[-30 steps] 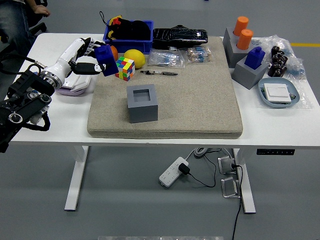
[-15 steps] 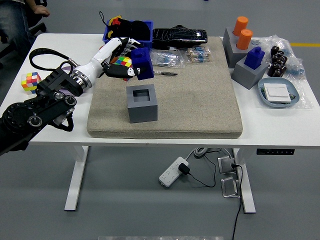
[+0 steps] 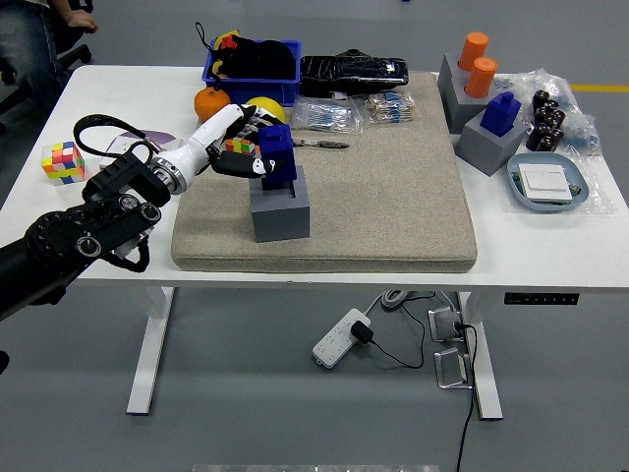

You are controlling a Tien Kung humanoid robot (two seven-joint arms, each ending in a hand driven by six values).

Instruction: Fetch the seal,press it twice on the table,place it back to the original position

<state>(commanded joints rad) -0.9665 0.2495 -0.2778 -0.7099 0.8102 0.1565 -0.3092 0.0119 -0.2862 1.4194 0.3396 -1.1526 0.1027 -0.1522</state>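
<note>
Item: blue seal (image 3: 276,153), in grasp over grey holder.
Left robot hand (image 3: 239,147) is gripping the seal with curled fingers, its base sitting at the grey holder block (image 3: 280,206) on the beige mat (image 3: 393,187).

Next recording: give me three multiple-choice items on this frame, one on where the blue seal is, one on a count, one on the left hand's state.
1. Where is the dark blue seal?
A. At the top of the grey square holder on the beige mat
B. In the light blue tray
C. On the floor

2. How many orange cylinders stand on the grey block at the table's far right?
A. One
B. Two
C. Four

3. What is the robot's left hand doing?
A. Resting open on the bare table
B. Grasping the seal
C. Holding the multicoloured cube

Key: 1 A, the seal sits at the holder's opening; how deep it sits cannot be told. 2 B, two orange tops show side by side. 3 B, the white fingers close around the seal.
</note>
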